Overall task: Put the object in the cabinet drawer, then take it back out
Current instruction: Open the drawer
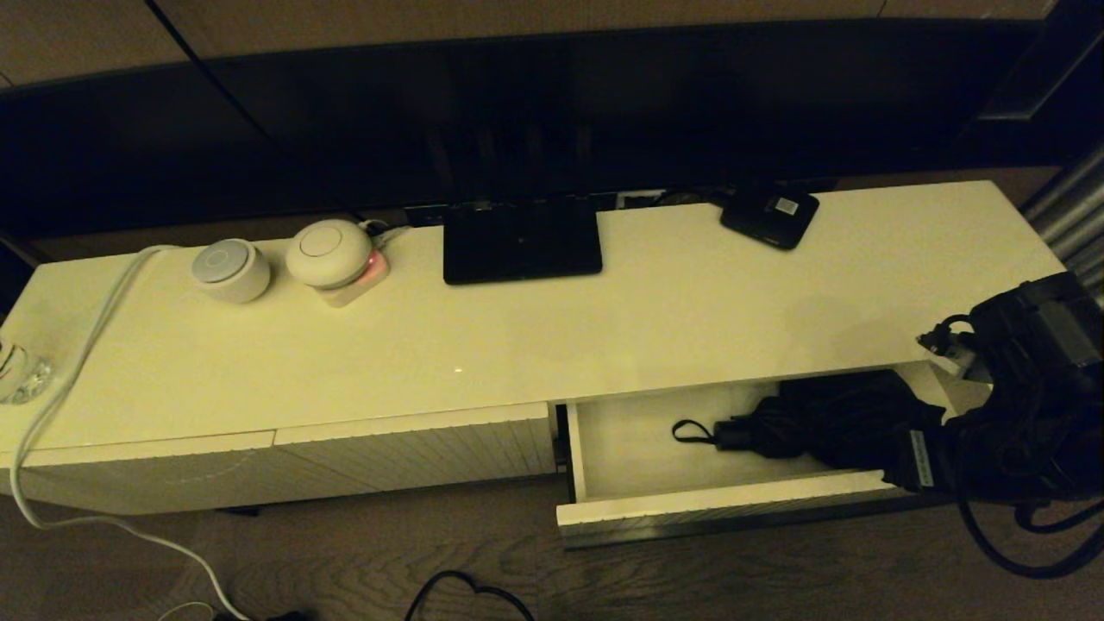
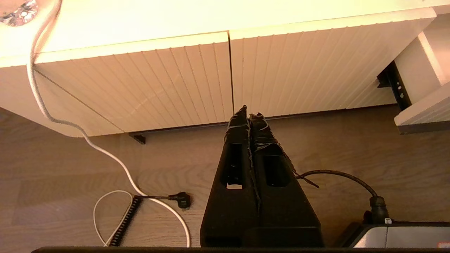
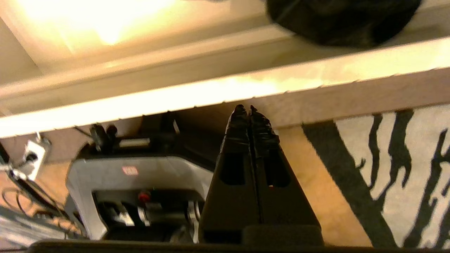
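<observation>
The cabinet drawer [image 1: 716,511] stands pulled out at the right end of the cabinet. Inside it lies the black folding umbrella [image 1: 832,421], handle and wrist loop [image 1: 687,429] pointing left over the pale drawer floor. My right arm [image 1: 1039,345] hangs at the drawer's right end. In the right wrist view my right gripper [image 3: 249,107] is shut and empty, its tips just outside the drawer's ribbed front [image 3: 351,93], with the umbrella [image 3: 344,19] beyond the front's top edge. My left gripper [image 2: 249,109] is shut, low over the floor before the closed ribbed fronts [image 2: 147,80].
On the cabinet top sit a flat black box with a white label [image 1: 770,216], a black screen base [image 1: 522,237], two round white devices [image 1: 230,269] [image 1: 329,250] and a glass [image 1: 21,373]. A white cable [image 1: 78,362] trails to the floor. A patterned rug [image 3: 404,168] lies below.
</observation>
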Controlling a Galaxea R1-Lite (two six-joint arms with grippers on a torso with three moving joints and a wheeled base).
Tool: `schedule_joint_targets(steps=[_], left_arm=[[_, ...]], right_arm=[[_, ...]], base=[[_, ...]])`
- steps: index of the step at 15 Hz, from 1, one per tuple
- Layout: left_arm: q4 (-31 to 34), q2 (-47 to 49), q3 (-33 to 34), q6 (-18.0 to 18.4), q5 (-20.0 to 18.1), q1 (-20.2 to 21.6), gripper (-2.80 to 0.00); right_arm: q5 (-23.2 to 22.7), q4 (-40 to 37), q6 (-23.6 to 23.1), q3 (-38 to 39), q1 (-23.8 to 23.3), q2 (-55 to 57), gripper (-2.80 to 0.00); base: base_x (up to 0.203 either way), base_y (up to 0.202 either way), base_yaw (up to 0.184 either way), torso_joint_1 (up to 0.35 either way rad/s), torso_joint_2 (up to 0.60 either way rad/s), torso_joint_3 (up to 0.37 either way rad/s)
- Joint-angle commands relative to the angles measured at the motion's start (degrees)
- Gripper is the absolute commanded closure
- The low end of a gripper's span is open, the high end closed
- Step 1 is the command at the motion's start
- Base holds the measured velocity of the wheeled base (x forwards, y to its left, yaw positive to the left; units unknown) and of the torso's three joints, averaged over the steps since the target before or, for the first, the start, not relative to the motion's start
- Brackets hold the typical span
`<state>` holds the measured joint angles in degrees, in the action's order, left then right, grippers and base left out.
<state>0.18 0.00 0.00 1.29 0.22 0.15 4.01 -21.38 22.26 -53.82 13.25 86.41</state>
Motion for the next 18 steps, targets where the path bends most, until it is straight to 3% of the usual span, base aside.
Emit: schedule_joint_targets(steps=[1, 5, 18], left_arm=[[-0.01, 0.0, 0.18, 0.03, 0.04, 0.02, 0.0], [-0.01, 0.0, 0.18, 0.03, 0.04, 0.02, 0.0], [-0.01, 0.0, 0.18, 0.03, 0.04, 0.02, 0.0]], right_arm=[[-0.05, -0.59, 0.5, -0.81, 1.82, 3.2, 0.0], [-0.27, -0.21, 0.59, -2.94, 4.23, 6.54, 0.0], [-0.01, 2.62, 0.23, -4.63, 4.15, 6.09, 0.0]], base=[[0.0, 0.0, 0.0, 0.0, 0.0, 0.0], [0.0, 0.0, 0.0, 0.0, 0.0, 0.0], [0.0, 0.0, 0.0, 0.0, 0.0, 0.0]])
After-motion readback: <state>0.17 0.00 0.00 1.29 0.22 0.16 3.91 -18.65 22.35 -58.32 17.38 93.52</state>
